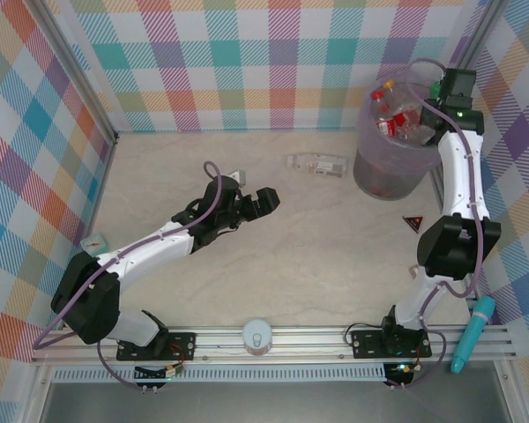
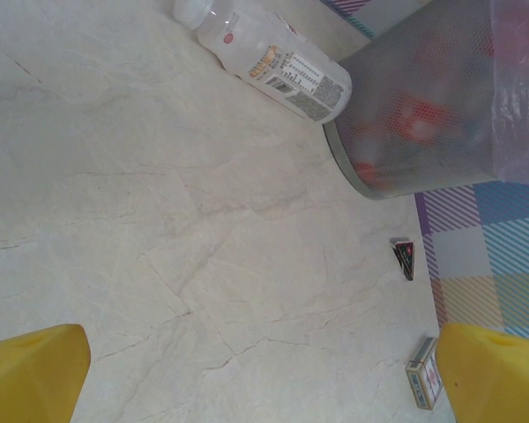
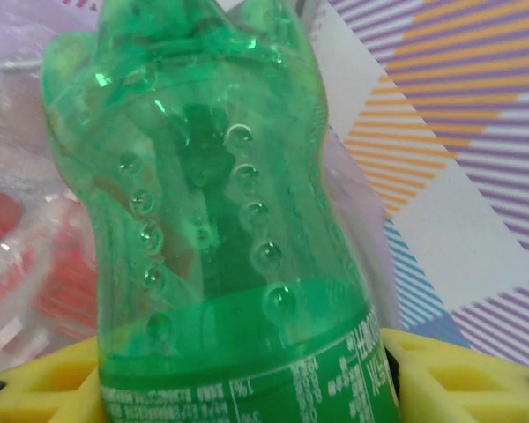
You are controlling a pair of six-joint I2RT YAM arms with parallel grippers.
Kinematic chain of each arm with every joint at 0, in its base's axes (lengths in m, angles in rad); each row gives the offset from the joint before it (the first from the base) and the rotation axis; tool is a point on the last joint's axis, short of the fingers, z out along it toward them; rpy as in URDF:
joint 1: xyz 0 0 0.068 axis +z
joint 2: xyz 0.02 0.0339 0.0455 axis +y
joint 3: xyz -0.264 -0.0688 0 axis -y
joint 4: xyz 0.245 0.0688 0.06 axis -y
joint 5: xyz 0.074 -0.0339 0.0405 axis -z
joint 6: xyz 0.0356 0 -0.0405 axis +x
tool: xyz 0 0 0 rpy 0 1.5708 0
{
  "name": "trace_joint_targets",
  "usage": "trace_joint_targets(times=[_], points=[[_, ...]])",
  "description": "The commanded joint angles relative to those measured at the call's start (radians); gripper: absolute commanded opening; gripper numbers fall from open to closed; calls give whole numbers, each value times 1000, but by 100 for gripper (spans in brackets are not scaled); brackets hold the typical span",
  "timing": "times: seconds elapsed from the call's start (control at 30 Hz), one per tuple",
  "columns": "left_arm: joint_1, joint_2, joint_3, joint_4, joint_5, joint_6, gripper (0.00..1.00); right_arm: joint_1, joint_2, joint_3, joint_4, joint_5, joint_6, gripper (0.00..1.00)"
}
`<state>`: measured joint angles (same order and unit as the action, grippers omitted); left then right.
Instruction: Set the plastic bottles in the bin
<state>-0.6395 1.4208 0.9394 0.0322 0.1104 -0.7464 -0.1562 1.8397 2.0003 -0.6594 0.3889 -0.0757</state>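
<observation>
My right gripper [image 1: 441, 95] hangs over the far right rim of the bin [image 1: 386, 167], shut on a green plastic bottle [image 3: 220, 220]. The yellow pads [image 3: 463, 379] press both of the bottle's sides. Several red-labelled bottles [image 1: 393, 120] lie inside the translucent grey-purple bin [image 2: 441, 106]. One clear bottle with a white label [image 1: 319, 164] lies on its side on the table just left of the bin, also seen in the left wrist view [image 2: 273, 62]. My left gripper [image 1: 260, 201] is open and empty over the middle of the table, its yellow fingers [image 2: 31, 374] spread wide, well short of that bottle.
A black-and-red triangle [image 1: 413, 222] lies in front of the bin. A small box [image 2: 425, 385] sits on the table near the triangle. A teal cube [image 1: 95, 240] rests at the left wall. Checked walls enclose the table on three sides.
</observation>
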Motion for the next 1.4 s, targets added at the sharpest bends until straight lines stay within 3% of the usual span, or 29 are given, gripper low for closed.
trace_joint_targets(times=[0.0, 0.17, 0.4, 0.6, 0.7, 0.9, 1.13, 1.37], points=[[6, 18, 1, 25, 1, 2, 100, -5, 21, 13, 105, -18, -48, 57], [6, 26, -2, 25, -4, 2, 100, -32, 95, 58, 46, -82, 9, 61], [6, 54, 6, 38, 6, -2, 100, -44, 131, 77, -67, -301, 38, 65], [6, 70, 7, 54, 19, -8, 100, -45, 178, 191, -251, -434, 56, 68], [6, 70, 6, 51, 15, -7, 100, -45, 192, 244, -316, -408, 75, 73], [6, 69, 10, 44, 14, 0, 100, -46, 150, 298, -343, -340, 93, 93], [6, 85, 10, 60, 24, -8, 100, -45, 39, 289, -318, -273, 102, 97], [6, 94, 14, 66, 34, -10, 100, -45, -27, 217, -255, -179, 96, 92]])
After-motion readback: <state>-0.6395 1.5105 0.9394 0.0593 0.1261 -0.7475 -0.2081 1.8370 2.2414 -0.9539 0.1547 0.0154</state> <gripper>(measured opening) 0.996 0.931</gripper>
